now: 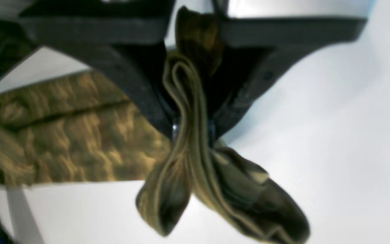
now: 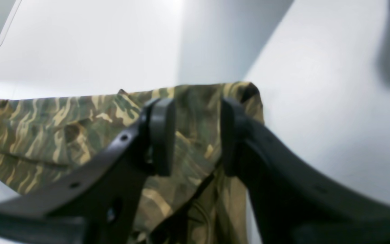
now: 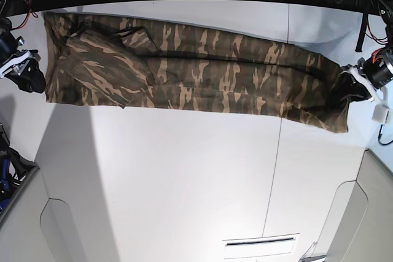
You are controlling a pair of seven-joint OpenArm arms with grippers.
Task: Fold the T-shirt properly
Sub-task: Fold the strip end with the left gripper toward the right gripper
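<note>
overhead, camouflage t-shirt (image 3: 196, 69) stretched lengthwise on white table (image 3: 184, 176), left gripper (image 1: 191, 132) pinching its bunched hem, right gripper (image 2: 196, 135) parted, empty

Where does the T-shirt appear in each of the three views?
Left wrist: T-shirt bunched at centre, pinched in the left hand.
Right wrist: lower left, behind the open right hand.
Base: long band across the top.
Shared landmark: the white table.
</note>
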